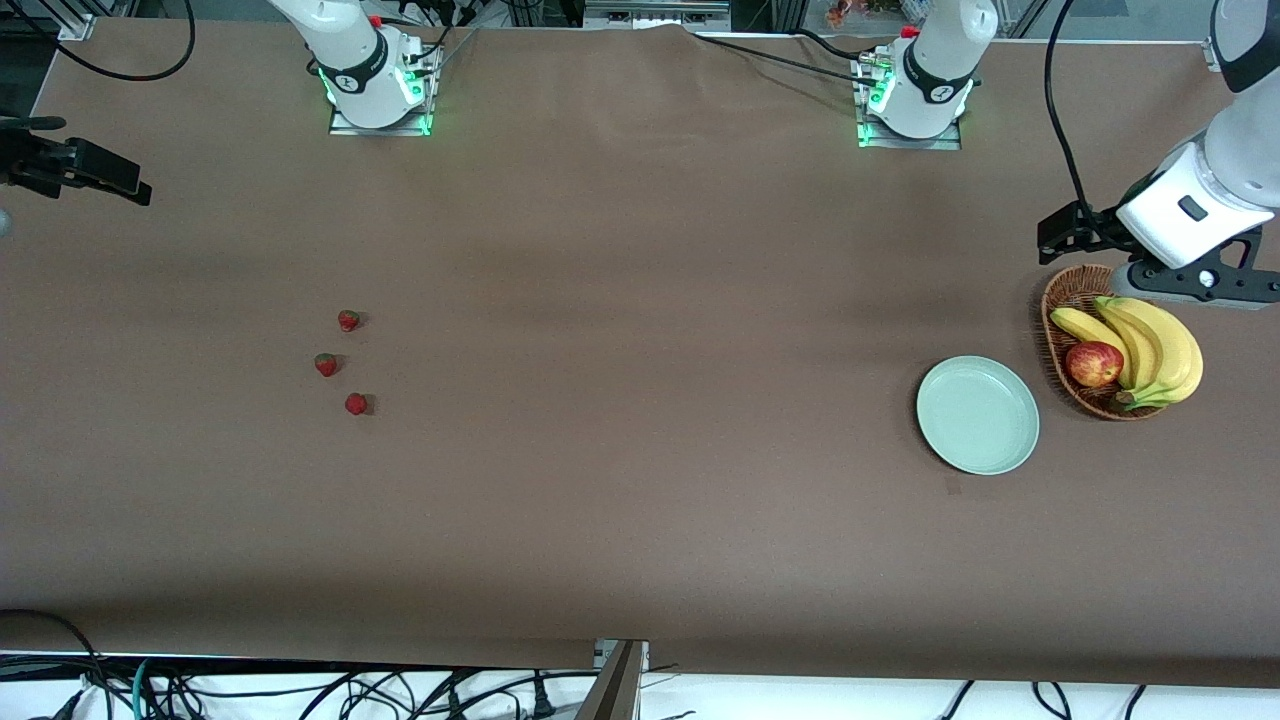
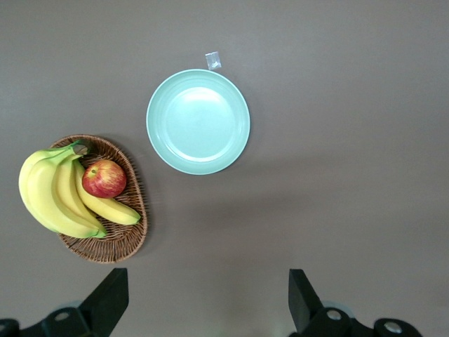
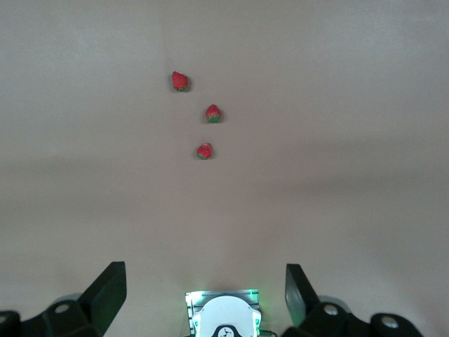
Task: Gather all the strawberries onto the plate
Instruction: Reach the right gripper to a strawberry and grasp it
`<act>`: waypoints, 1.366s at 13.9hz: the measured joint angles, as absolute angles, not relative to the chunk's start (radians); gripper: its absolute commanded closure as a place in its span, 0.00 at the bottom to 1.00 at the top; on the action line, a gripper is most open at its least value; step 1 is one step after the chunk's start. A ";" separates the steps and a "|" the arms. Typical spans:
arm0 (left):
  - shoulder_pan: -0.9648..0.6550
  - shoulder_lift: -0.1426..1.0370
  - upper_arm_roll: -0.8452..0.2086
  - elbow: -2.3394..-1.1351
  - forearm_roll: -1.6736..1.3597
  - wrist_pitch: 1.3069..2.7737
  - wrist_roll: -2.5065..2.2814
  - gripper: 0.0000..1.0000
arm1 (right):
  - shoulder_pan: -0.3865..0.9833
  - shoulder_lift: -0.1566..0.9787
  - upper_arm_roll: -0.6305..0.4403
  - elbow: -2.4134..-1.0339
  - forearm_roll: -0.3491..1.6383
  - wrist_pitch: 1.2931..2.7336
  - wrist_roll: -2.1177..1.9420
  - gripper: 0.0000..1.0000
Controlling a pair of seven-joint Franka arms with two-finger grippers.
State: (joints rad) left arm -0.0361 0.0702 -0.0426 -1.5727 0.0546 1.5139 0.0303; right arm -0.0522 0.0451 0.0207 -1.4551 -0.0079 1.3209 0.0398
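Right gripper (image 3: 203, 295): mine, fingers spread wide with nothing between them; it hangs high at the right arm's end of the table, well apart from the fruit I am after.
Left gripper (image 2: 203, 302): mine too, fingers also spread and empty, up in the air over the wicker basket (image 1: 1062, 352) at the left arm's end; this arm waits.
Strawberries: three lie loose on the bare table toward the right arm's end, near one another but apart: one (image 1: 348, 320) farthest from the front camera, one (image 1: 326, 364) in the middle, one (image 1: 356, 403) nearest.
Plate (image 1: 977, 414): pale green and empty, just beside the basket, well apart from the berries.
Basket contents: bananas (image 1: 1150, 345) and an apple (image 1: 1094, 363); none of my business.
Step in hand: I judge nothing is collected yet, so the first pick falls to my right gripper.
How to do it well: I would take one berry at a time, beginning with an outer one so my fingers do not knock its neighbour.
Approach: come straight down with the berry centred between the fingers, then close gently; it looks small and likely to roll.
Risk: a tip landing on the berry could flick it away.
Carry: a long way across to the plate, so I would lower it close before letting go.
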 measured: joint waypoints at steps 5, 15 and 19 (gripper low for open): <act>-0.026 0.077 -0.041 -1.539 0.055 1.507 0.030 0.00 | -0.052 0.047 0.021 -1.455 -0.008 1.327 0.040 0.00; -0.026 0.079 -0.041 -1.538 0.055 1.496 0.030 0.00 | -0.025 0.308 0.037 -1.465 -0.035 1.565 0.040 0.00; -0.026 0.080 -0.041 -1.538 0.055 1.496 0.030 0.00 | 0.017 0.498 0.039 -1.471 -0.037 1.748 0.040 0.00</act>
